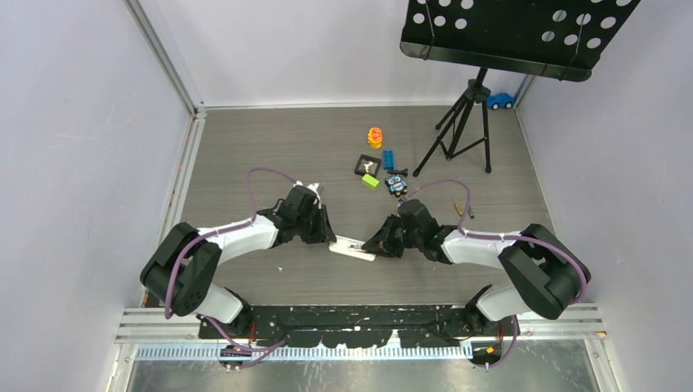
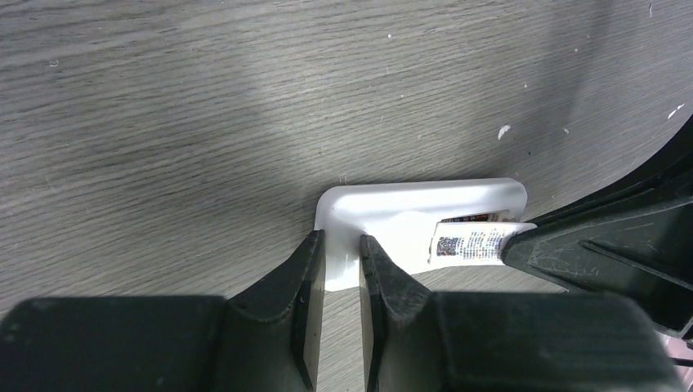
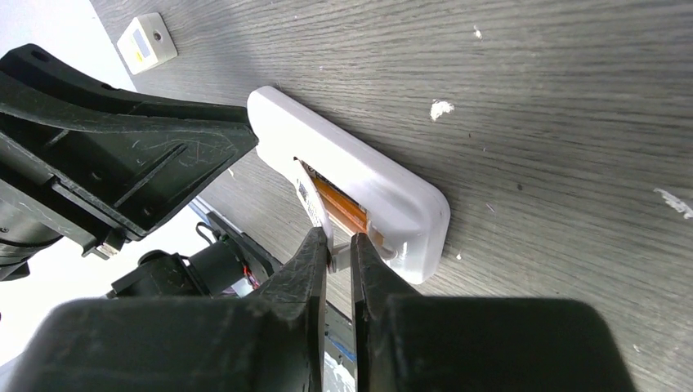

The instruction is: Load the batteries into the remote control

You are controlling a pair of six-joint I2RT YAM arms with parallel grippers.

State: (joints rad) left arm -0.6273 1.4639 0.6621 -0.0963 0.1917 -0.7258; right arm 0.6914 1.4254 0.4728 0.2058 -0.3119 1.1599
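Nearest the arm bases, the remote control (image 1: 353, 247) lies back-up on the tabletop (image 1: 245, 147) between the two claws. The left claw (image 2: 342, 239) is pinched shut on one short end of the remote control, apparently to pin it flat so it cannot slide or tip while the back is worked. The right claw (image 3: 337, 237) is closed, jaws almost meeting, on the lower edge of a thin labelled battery cover (image 3: 309, 192). The cover stands tilted up from the recess (image 3: 343, 204), and the grip looks meant to lift it clear. Something orange-gold shows inside the recess, but whether it is a cell or bare contacts cannot be told. A little farther off, beyond the right arm, two small pieces that are probably the batteries (image 1: 471, 215) lie loose, apart from the remote control, so loading seems not yet begun. Beyond them sits a cluster of small toys (image 1: 375, 137), and farthest back stands a black music stand (image 1: 490, 49), both well apart from the work.
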